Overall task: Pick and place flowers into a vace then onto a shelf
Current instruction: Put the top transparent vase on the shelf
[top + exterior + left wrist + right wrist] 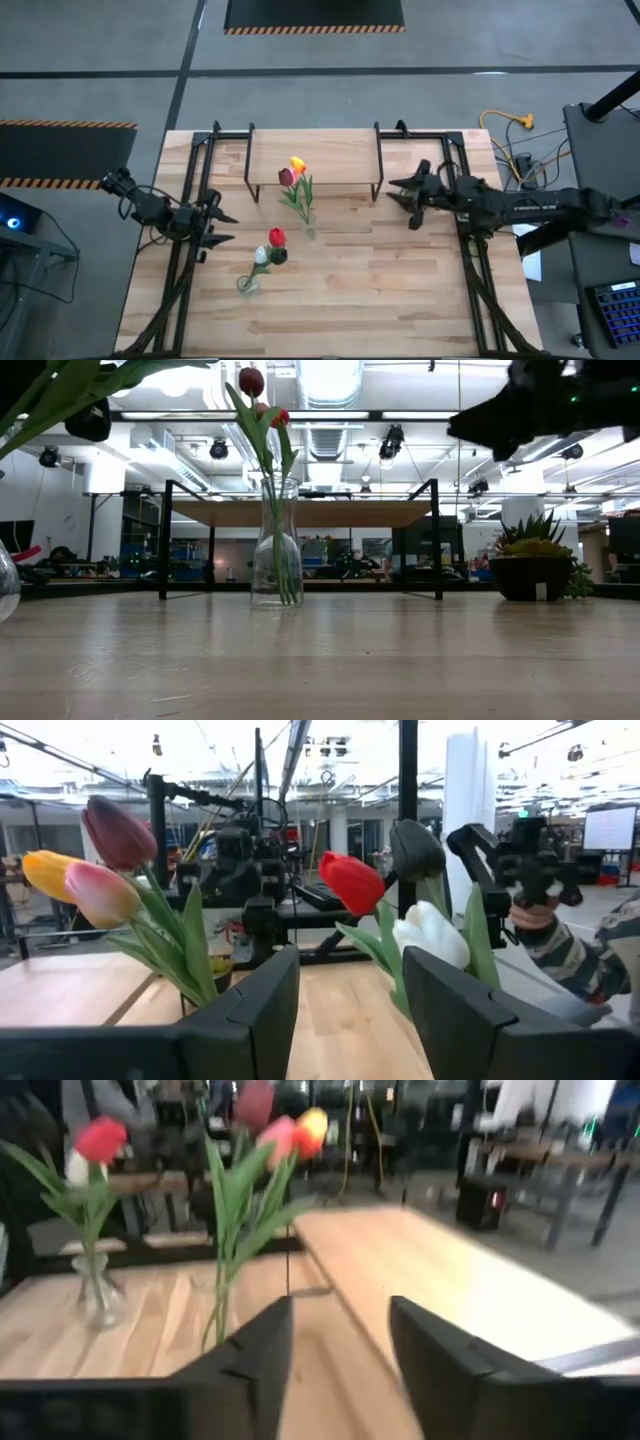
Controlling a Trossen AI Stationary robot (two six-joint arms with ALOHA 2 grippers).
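Two clear glass vases stand on the tabletop, each with tulip stems in it. The vase (309, 231) just in front of the shelf (335, 158) holds maroon, orange-yellow and pink flowers (293, 173). It shows upright in the low view (277, 550). The nearer vase (247, 285) holds red, white and dark flowers (272, 248). My left gripper (226, 228) is open, left of both vases and level with them; its wrist view shows both bunches (110, 860) (395, 900) past the fingers. My right gripper (396, 196) is open by the shelf's right legs, and the vases (95, 1295) lie ahead of it.
The shelf board (300, 513) stands on thin black legs at the table's far side. A spiky potted plant (535, 560) sits far right in the low view. Black frame rails (190, 200) run along both table sides. A person's striped sleeve (575, 960) shows beyond the table.
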